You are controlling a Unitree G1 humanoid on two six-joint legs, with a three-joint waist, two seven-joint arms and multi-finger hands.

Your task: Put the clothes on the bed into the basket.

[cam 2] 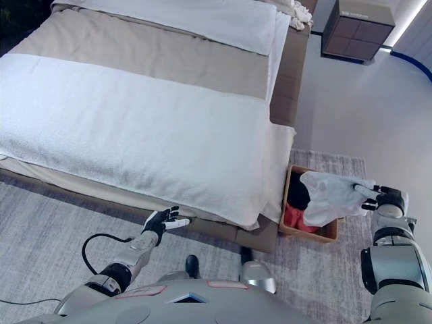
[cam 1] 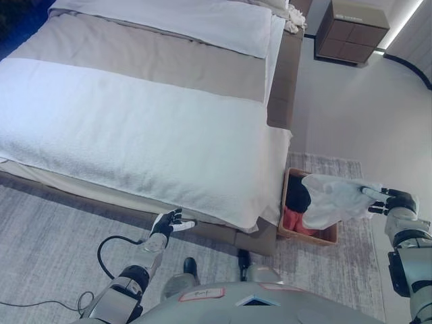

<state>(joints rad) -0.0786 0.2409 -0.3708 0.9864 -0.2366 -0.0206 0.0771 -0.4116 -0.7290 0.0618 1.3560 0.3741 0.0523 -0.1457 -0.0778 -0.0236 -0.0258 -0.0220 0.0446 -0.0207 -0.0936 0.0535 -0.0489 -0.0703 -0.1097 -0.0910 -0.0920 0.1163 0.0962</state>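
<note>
The right robot hand [cam 1: 386,200] is out at the right side of the view, beside the foot corner of the bed [cam 1: 142,128], with its fingers pinched shut on one edge of a white garment [cam 1: 334,198]. The garment spreads from that robot hand toward the bed and droops in a loose fold, hanging directly over the basket [cam 1: 329,236] so that its lower edge dips into the opening and covers much of the right half. The basket is a brown rectangular box standing on the grey rug [cam 1: 40,223], pressed close against the corner of the bed where the white cover hangs down. Inside it, under the white garment, a dark piece of clothing [cam 1: 298,195] lies at the end nearer the bed and a red piece of clothing [cam 1: 295,221] lies below it, toward the robot. The left robot hand [cam 1: 169,223] is well apart from all this, low at the foot edge of the bed, its fingers straight and spread, holding nothing, with the fingertips just at the overhanging white cover. The bed top shows only a white cover, a tan band, a white pillow end and a crumpled white cloth at the right edge of the head end. A brown nightstand [cam 1: 351,30] stands on the pale floor beyond the head of the bed.
</note>
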